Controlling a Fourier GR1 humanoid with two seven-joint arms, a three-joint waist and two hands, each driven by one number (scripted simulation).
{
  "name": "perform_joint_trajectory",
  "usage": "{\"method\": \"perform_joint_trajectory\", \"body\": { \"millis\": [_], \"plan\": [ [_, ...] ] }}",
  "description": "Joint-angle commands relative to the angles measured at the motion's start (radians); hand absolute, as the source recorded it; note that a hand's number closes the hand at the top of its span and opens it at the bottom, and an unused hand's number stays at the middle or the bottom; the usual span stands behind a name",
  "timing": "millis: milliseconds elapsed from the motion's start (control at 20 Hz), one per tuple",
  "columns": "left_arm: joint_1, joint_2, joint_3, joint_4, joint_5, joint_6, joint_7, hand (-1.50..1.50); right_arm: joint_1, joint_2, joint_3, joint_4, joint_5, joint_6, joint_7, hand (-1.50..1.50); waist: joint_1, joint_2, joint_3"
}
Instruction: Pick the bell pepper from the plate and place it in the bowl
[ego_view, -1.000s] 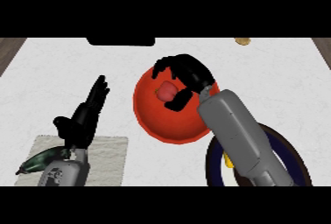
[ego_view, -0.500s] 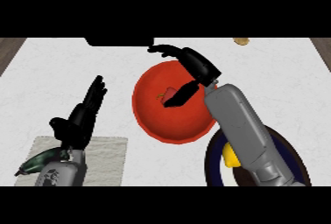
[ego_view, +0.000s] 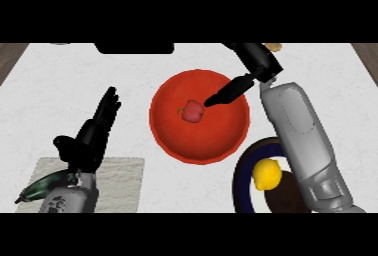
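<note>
Setting: a kitchen, judged from tableware and foodstuffs on view. The white, faintly marbled table fills most of the frame. At centre sits a round red dish holding a small red bell pepper. At lower right is a dark, blue-rimmed round vessel containing a yellow lemon. At lower left lies a pale grey cloth mat with a dark green vegetable at its edge. Brown wood-toned surfaces show at the upper corners, beyond the table's edges.

Bell pepper in red bowl
</note>
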Motion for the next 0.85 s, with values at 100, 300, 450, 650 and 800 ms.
{"method": "perform_joint_trajectory", "body": {
  "millis": [100, 300, 450, 650, 800],
  "plan": [
    [-0.002, -0.006, 0.001, -0.037, 0.012, -0.003, 0.050, 0.00, -0.026, -0.074, -0.117, 0.006, -0.170, 0.157, 0.095, -1.50, 0.001, 0.001, 0.000],
    [-0.010, 0.014, 0.025, -0.024, 0.013, -0.015, 0.025, 0.00, 0.022, -0.138, -0.125, 0.043, -0.204, 0.251, 0.020, -1.50, 0.004, 0.002, 0.000],
    [-0.032, -0.002, 0.009, -0.018, -0.001, -0.005, 0.053, 0.00, 0.089, -0.187, -0.122, 0.031, -0.229, 0.347, -0.036, -1.50, 0.001, 0.001, 0.000],
    [0.016, -0.014, -0.004, 0.022, -0.006, -0.024, -0.035, 0.00, 0.074, -0.197, -0.105, 0.073, -0.210, 0.353, -0.076, -1.50, 0.004, 0.002, 0.000],
    [0.046, -0.021, -0.013, -0.026, -0.014, -0.014, -0.014, 0.00, 0.080, -0.235, -0.115, 0.101, -0.217, 0.395, -0.110, -1.50, 0.005, 0.002, 0.000]
  ]
}}
